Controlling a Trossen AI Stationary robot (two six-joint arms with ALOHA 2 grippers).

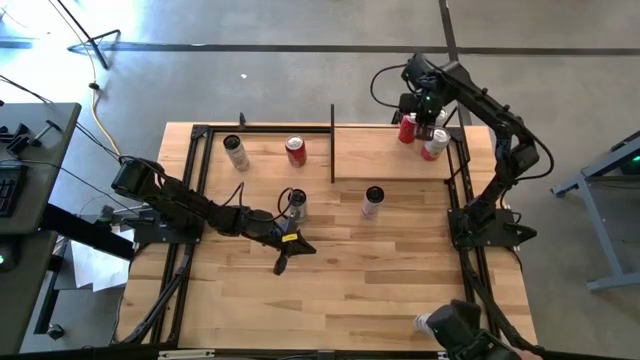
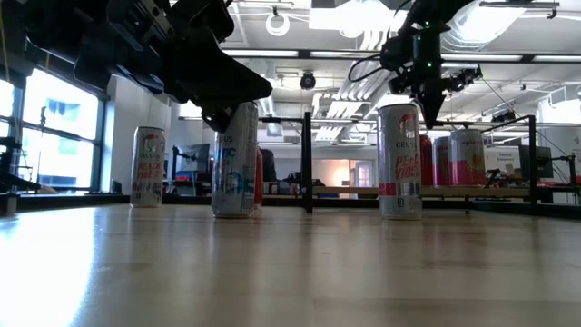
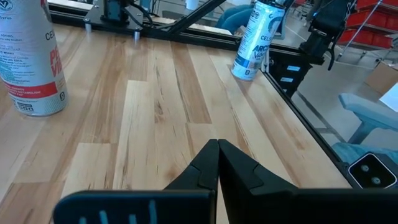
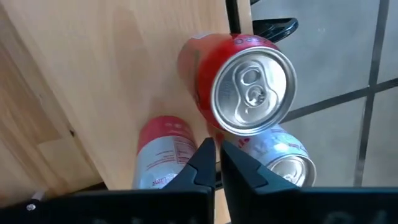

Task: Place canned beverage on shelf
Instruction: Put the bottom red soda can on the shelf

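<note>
High view: right gripper (image 1: 428, 118) hovers with fingers pressed together, empty, over the shelf (image 1: 385, 160) at upper right, above three cans. Left gripper (image 1: 281, 264), closed and empty, sits mid-frame beside a can (image 1: 296, 205). Probably slick, dentable: grip mid-body.

The striped counter (image 1: 400, 280) is planked pale wood with a smooth, faintly glossy finish that catches the room's light in the low view. The flat rectangular shelf (image 1: 385, 150) at the far right is plainer, smoother pale wood, edged by thin matt black metal bars. The tall red cylindrical can (image 4: 239, 84) standing on it is glossy printed metal, its bare silvery aluminium lid (image 4: 254, 91) brushed and shiny. The white-and-red slim can (image 3: 31, 59) on the counter has a satin printed skin. Both dark end effectors, left (image 3: 217, 165) and right (image 4: 217, 165), look like matt black plastic.
</note>
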